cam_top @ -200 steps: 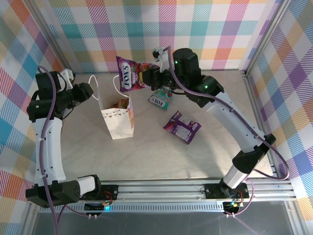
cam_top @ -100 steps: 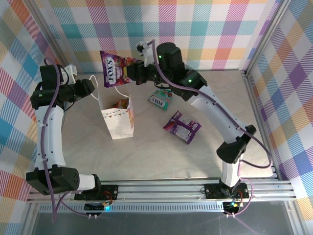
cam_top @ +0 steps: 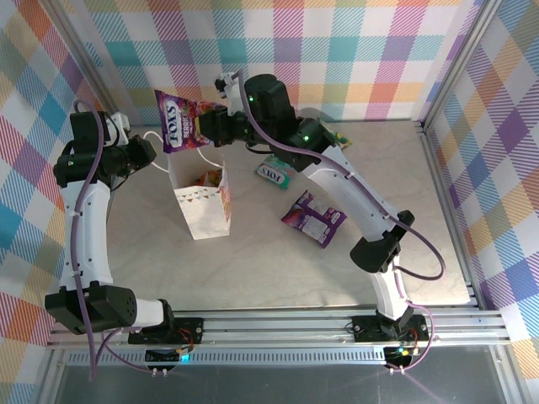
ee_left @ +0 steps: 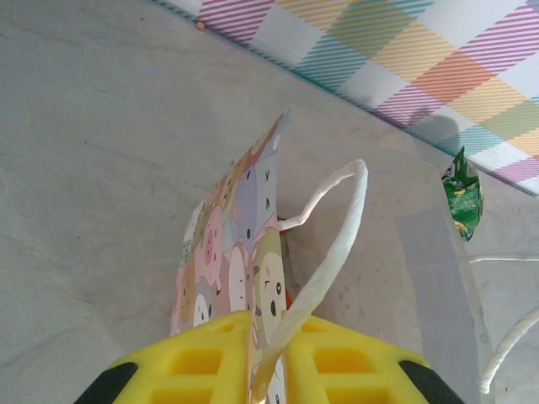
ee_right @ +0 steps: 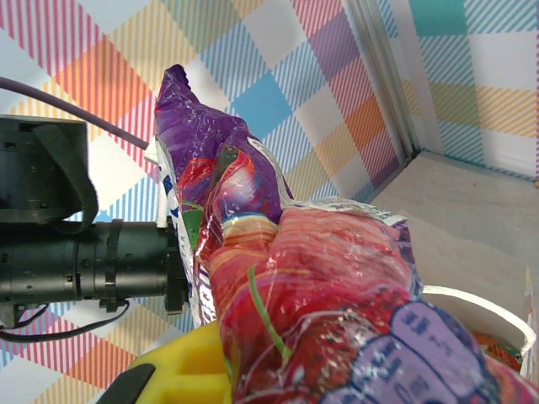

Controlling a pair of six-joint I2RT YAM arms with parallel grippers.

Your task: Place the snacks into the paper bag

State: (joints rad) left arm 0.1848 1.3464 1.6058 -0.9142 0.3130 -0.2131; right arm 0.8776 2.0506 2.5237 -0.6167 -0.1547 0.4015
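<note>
1. Since a second ago the right gripper [cam_top: 206, 130] has carried the purple FOX'S packet [cam_top: 178, 122] steadily leftward, from above the teal packet [cam_top: 276, 172] to the paper bag [cam_top: 202, 210]. The right arm is stretched further across.
2. The left arm sank a little early in that second and has hardly shifted in the last half second.
3. Right gripper: clamped on the packet's lower end, with the packet hanging free in the air.
4. Left gripper [ee_left: 268, 337]: closing on one cord handle [ee_left: 337, 244]; the mouth is open. The bag stands upright on the table, with an orange packet [cam_top: 210, 178] already inside.
5. Risk: the held packet looks to sit over the far-left rim, nearly above the left gripper. Released here, it would likely fall outside the bag or onto that gripper.
6. Risk: the packet looks wide against the mouth. Going in flat, it could catch the rim or the loose handle and tip the bag.
7. Risk: the two wrists are near each other, so a further leftward move could bring contact.
8. On the table: the teal packet, a second purple packet [cam_top: 313, 217] and a green packet [ee_left: 463, 195].
</note>
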